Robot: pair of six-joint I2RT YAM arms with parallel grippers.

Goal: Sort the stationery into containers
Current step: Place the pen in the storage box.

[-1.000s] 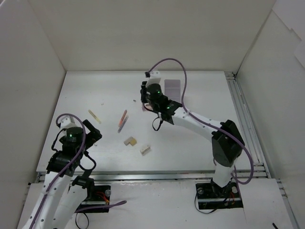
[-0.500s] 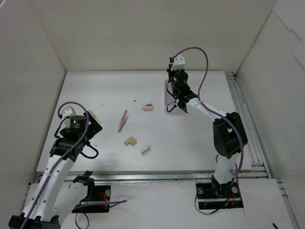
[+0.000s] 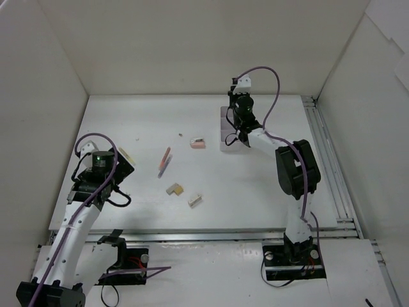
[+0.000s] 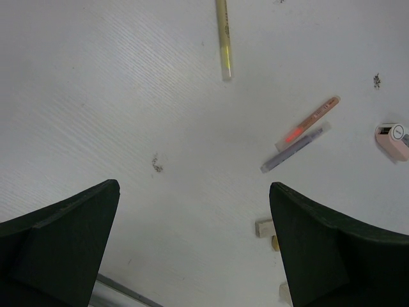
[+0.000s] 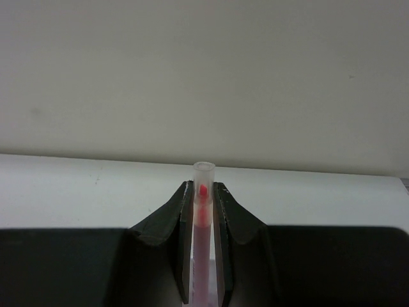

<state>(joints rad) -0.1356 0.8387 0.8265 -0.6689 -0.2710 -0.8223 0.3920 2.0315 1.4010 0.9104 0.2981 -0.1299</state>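
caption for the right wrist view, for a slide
Right gripper shut on a pink pen, white wall beyond.

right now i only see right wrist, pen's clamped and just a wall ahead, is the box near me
Observer: Yes, the box lies just under the right gripper and its pen, partly hidden by it.
Operator: whats left to sort
Observer: Yellow pen, orange pen, purple pen, eraser, L block, cream block, all left of the box.
Operator: is left arm in my way
Observer: No, the left gripper hangs open at the near left, holding nothing.
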